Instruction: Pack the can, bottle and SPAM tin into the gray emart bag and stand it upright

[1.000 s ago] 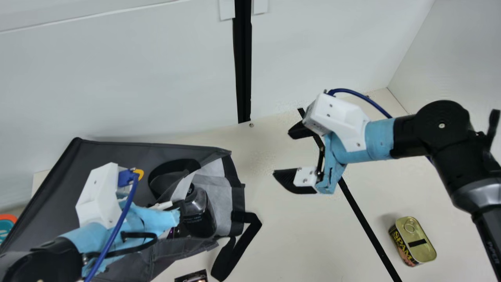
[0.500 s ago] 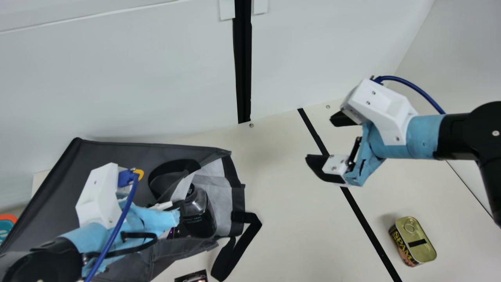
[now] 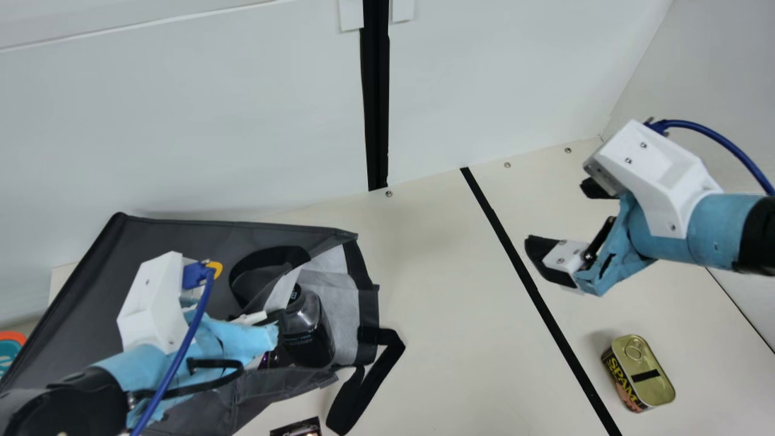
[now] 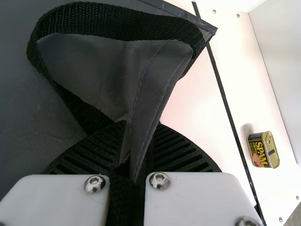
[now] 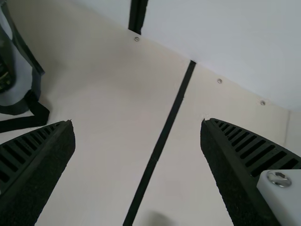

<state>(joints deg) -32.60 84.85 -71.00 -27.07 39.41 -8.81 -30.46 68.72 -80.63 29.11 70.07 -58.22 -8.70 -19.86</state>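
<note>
The gray bag (image 3: 175, 233) lies on its side at the left, its mouth facing right. Inside that mouth is the dark bottle (image 3: 307, 333), with a small purple-glinting item beside it, mostly hidden. My left gripper (image 3: 242, 339) is at the bag's opening; in the left wrist view the left gripper (image 4: 142, 136) is shut on the bag's edge (image 4: 149, 94). Right of the black line, my right gripper (image 3: 558, 215) stands open and empty above the table; the right wrist view shows the right gripper (image 5: 137, 127) with its fingers wide apart. The SPAM tin (image 3: 643, 370) stands on the table below it.
A black strap (image 3: 366, 381) trails from the bag onto the table. At the front edge lies a small dark item (image 3: 296, 427), partly cut off. An orange and teal object (image 3: 9, 351) is at the far left. White walls stand behind and right.
My right arm has moved to the right, away from the bag, its gripper staying open. The left arm, bag, bottle and SPAM tin have kept their places.
</note>
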